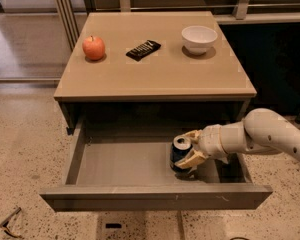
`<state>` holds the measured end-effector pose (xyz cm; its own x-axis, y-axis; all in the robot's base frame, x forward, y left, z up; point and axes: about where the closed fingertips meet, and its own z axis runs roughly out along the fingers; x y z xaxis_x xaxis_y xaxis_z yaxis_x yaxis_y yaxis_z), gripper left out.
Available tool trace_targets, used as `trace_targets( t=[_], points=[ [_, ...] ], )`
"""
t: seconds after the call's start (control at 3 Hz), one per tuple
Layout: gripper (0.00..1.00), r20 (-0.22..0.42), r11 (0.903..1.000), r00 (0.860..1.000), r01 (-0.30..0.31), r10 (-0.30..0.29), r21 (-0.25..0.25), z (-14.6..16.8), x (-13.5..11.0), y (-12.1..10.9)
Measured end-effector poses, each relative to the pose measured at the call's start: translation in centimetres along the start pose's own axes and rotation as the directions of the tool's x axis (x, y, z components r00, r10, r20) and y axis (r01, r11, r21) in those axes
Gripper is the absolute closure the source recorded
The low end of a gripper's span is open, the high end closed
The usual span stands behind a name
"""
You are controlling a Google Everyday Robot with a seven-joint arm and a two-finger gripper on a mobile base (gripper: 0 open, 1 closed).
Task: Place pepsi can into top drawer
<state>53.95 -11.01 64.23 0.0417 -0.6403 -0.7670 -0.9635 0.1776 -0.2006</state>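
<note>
Right inside the opening hand (186, 149), the can (180, 152) stands upright low in the drawer (120, 165), so a crooked release or snag pulling away could tip it.

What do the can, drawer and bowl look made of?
The pepsi can, being released by the gripper inside the top drawer: likely metal, silvery top. That drawer: matte grey, painted metal or laminate, unclear. The white bowl: smooth, glossy, ceramic or plastic.
</note>
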Motion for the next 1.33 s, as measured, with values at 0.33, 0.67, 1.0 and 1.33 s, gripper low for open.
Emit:
trace_targets(
  t=[0.33, 0.67, 1.0, 1.33],
  points=[
    [0.58, 0.000, 1.0000, 1.000, 0.000, 0.000, 0.000, 0.00, 0.00, 0.00],
    [0.35, 0.000, 1.0000, 1.000, 0.000, 0.000, 0.000, 0.00, 0.00, 0.00],
    [0.11, 0.000, 1.0000, 1.000, 0.000, 0.000, 0.000, 0.01, 0.00, 0.00],
    [0.00, 0.000, 1.0000, 1.000, 0.000, 0.000, 0.000, 0.01, -0.01, 0.01]
  ],
)
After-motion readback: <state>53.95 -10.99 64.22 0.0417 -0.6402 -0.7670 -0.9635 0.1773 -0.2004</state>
